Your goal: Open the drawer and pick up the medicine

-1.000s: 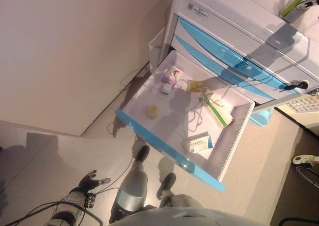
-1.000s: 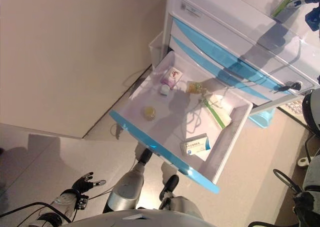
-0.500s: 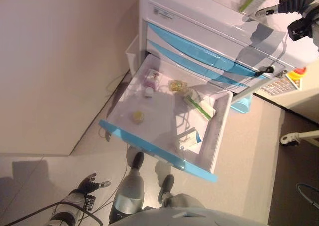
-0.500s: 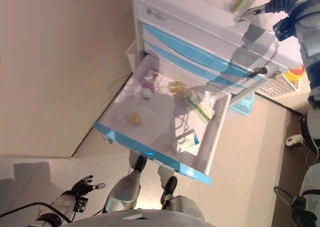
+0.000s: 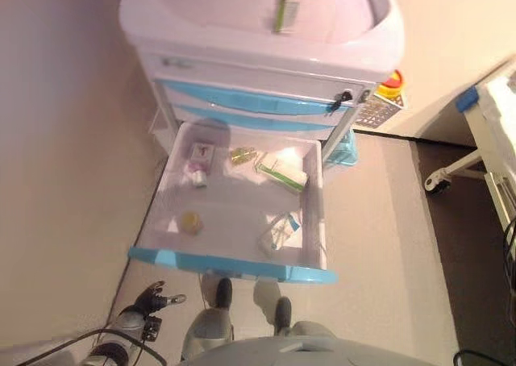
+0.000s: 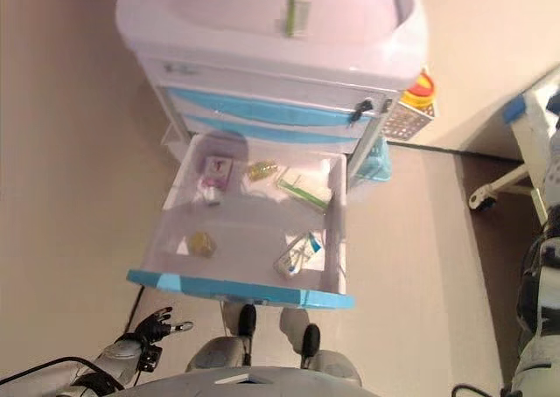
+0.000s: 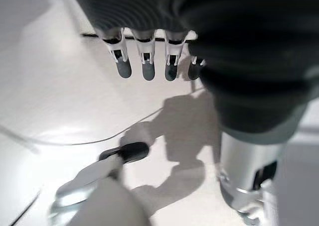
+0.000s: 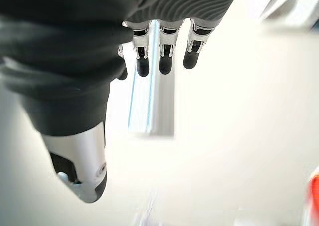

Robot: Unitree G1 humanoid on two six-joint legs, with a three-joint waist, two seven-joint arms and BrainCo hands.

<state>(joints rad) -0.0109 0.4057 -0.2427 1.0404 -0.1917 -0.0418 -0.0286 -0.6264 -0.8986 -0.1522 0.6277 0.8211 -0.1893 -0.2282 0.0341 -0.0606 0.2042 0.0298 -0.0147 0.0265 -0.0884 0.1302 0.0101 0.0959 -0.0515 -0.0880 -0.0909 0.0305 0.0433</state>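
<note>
The white cabinet [image 5: 266, 60] has blue-fronted drawers, and its lowest drawer [image 5: 230, 265] stands pulled out. Inside lie a pink box [image 5: 200, 151], a small bottle [image 5: 196, 176], a yellow blister strip [image 5: 241, 154], a green-and-white box [image 5: 282, 172], a blue-and-white medicine box [image 5: 280, 231] and a round yellow item [image 5: 190, 221]. Another green-and-white box [image 5: 285, 13] lies on the cabinet top. My left hand [image 5: 153, 299] hangs open over the floor, below the drawer's left corner. My right hand [image 8: 166, 56] shows only in its wrist view, fingers straight and holding nothing.
A wall runs along the cabinet's left side. A red-and-yellow container [image 5: 391, 82] and a light blue bin [image 5: 345, 150] sit at the cabinet's right. A white wheeled bed [image 5: 451, 172] reaches in from the right over the darker floor.
The camera has swung, so the cabinet now shows squarely from above. My right hand, by the green box on the cabinet top half a second ago, is gone from the eye views.
</note>
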